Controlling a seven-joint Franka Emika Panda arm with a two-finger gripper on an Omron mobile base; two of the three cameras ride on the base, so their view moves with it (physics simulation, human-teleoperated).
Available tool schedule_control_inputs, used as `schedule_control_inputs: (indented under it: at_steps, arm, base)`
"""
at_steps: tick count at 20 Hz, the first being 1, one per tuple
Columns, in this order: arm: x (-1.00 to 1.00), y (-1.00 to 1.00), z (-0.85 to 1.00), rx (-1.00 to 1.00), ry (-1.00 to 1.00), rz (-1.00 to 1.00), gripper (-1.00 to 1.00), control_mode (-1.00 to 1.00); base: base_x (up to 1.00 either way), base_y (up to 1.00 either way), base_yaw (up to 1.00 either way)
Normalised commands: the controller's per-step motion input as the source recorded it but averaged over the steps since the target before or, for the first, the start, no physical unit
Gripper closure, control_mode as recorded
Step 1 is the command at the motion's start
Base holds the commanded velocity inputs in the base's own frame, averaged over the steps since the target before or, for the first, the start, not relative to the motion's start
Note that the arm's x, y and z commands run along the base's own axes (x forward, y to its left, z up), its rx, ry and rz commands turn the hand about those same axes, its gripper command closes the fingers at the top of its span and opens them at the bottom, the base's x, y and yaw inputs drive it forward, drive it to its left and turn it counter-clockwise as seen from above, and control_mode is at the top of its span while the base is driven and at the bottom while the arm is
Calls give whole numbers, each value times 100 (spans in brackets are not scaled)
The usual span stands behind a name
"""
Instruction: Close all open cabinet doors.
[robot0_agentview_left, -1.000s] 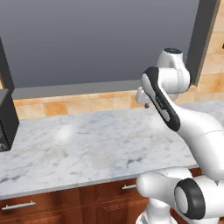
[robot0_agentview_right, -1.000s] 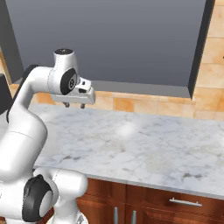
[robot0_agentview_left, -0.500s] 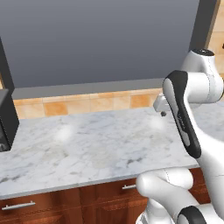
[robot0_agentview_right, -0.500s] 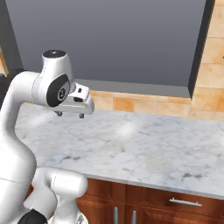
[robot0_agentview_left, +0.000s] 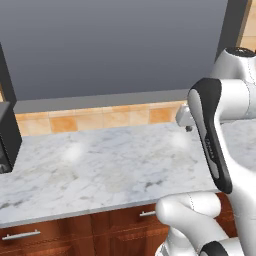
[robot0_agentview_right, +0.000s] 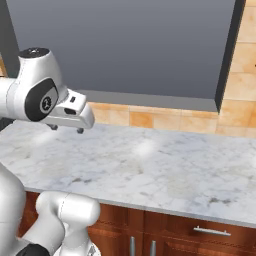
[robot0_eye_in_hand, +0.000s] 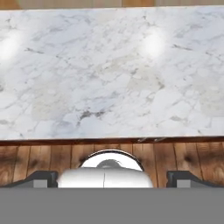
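My gripper (robot0_agentview_right: 66, 129) hangs open and empty above the near-left part of the marble counter (robot0_agentview_right: 165, 175), its two short dark fingertips (robot0_agentview_right: 80, 131) pointing down. From the other side the gripper (robot0_agentview_left: 186, 126) peeks out behind my forearm, over the counter's right half. The hand view looks straight down on the counter, with the gripper (robot0_eye_in_hand: 112, 177) spread wide at the bottom. Under the counter, reddish-brown cabinet doors (robot0_agentview_right: 142, 245) show the tops of two vertical silver handles and lie flush. Any open cabinet door is out of view.
A large flat grey panel (robot0_agentview_left: 115, 45) with a dark frame (robot0_agentview_right: 227, 55) fills the wall above an orange tile backsplash (robot0_agentview_left: 100, 119). A black appliance (robot0_agentview_left: 7, 137) stands at the counter's left end. Drawer fronts with horizontal handles (robot0_agentview_right: 212, 231) run below the counter edge.
The arm has drawn back toward the base and the hand has risen a little over the counter. The scene itself has not shifted.
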Motion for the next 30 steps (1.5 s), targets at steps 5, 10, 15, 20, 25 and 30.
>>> schedule_control_inputs:
  at_steps: [5, 10, 15, 20, 25, 30]
  arm:
    - [-64, 19, 32, -3, 0, -4, -100, -100]
    - [-56, 0, 4, -3, 0, 0, -100, -100]
    - [-28, 1, 0, -2, 0, 0, -100, 100]
    - [0, 0, 0, 0, 0, 0, -100, 100]
    - [0, 0, 0, 0, 0, 0, -100, 100]
    - [0, 0, 0, 0, 0, 0, -100, 100]
  base:
    - [0, 0, 0]
    - [0, 0, 0]
    - [-35, -5, -1]
    - [-100, -54, -2]
    - [-95, -64, -10]
    - [-13, -80, -16]
